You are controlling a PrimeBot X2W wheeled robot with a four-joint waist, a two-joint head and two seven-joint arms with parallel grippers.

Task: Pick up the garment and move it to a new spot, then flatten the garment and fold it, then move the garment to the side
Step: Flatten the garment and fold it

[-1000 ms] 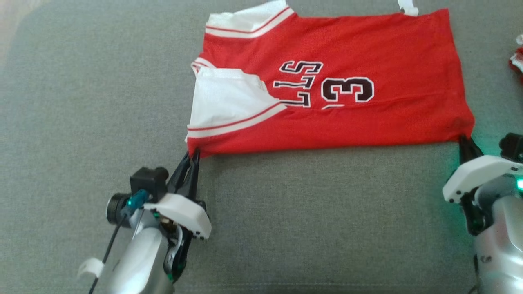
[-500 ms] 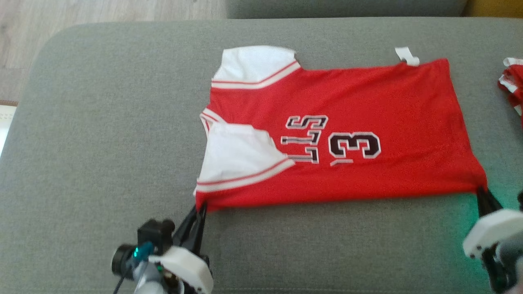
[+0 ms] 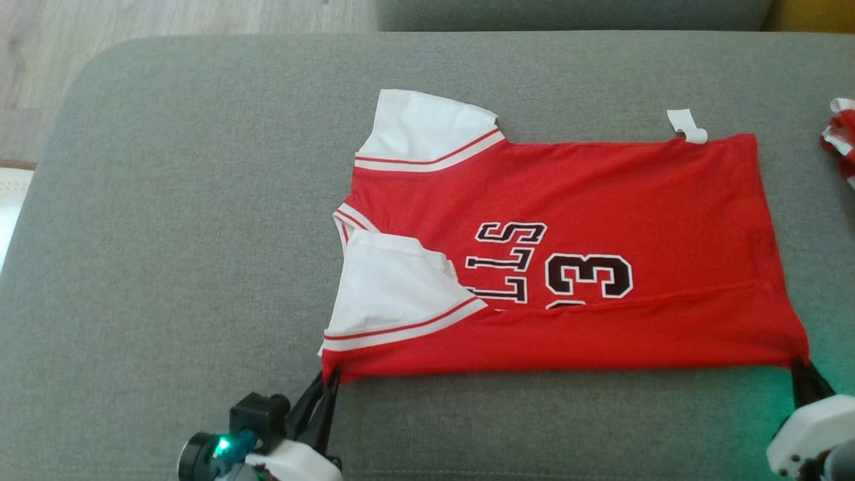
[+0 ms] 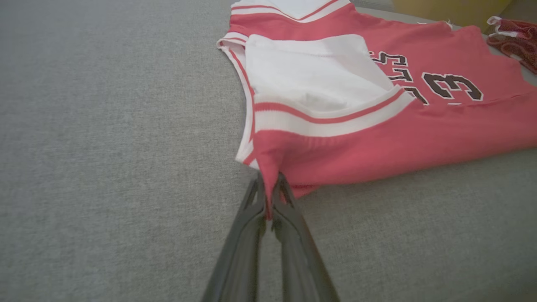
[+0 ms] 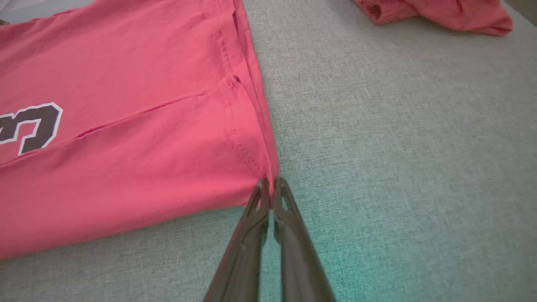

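Red shirt [image 3: 568,267] lies flat on the gray couch [image 3: 167,234], held by two corners.
The left gripper [image 3: 328,384] is pinched tight on the near corner by the white sleeve. The shirt's long side runs left to right, neck end left, bottom edge right. The right gripper [image 3: 798,366] is pinched tight on the near bottom corner.

Grey upholstered cushion [image 3: 167,234]; wood floor [image 3: 167,17] beyond, seemingly.
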